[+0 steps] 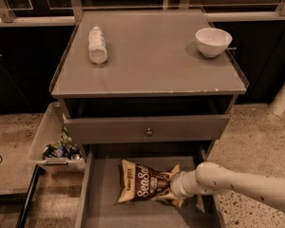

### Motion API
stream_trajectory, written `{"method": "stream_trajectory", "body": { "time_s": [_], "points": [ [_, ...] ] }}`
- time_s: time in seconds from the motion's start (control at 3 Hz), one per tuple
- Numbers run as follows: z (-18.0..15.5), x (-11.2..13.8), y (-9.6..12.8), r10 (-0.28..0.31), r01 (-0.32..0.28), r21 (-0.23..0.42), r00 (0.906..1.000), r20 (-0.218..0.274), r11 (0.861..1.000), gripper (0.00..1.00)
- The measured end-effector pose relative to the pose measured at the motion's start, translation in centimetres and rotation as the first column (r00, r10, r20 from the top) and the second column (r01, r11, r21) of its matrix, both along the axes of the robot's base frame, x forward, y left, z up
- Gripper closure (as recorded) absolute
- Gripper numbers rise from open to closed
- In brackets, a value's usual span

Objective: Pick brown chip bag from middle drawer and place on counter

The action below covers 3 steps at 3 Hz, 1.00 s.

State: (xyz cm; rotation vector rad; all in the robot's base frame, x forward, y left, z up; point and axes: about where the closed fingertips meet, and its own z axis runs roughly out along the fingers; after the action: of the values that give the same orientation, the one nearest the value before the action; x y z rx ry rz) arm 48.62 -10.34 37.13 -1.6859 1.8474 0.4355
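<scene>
Item: brown chip bag [142, 186], flat on open drawer [104, 208] floor. Likely light, crinkly, slippery, with crushable contents; best hold is crimped end seam. Gripper [173, 186] at bag's right end; hold cannot be told.

My tool [172, 188], at the right end of the crinkly, shiny chip bag [141, 186] in the drawer [103, 198], sits on a smooth off-white arm [247, 182]. The drawer's grey floor looks matt. The grey surface [152, 65] is smooth, slightly glossy, chipped along its front edge. The white bowl [213, 41] looks glossy.
</scene>
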Motion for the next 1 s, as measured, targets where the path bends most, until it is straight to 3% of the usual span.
{"method": "stream_trajectory", "body": {
  "time_s": [0.33, 0.67, 1.0],
  "points": [
    [0.4, -0.2, 0.3, 0.028, -0.028, 0.004, 0.9996, 0.001, 1.000, 1.00],
    [3.5, -0.1, -0.6, 0.111, -0.111, 0.009, 0.9934, 0.028, 0.994, 1.00],
    [7.6, -0.6, -2.6, 0.180, -0.184, 0.059, 0.9818, 0.060, 0.981, 1.00]
  ]
}}
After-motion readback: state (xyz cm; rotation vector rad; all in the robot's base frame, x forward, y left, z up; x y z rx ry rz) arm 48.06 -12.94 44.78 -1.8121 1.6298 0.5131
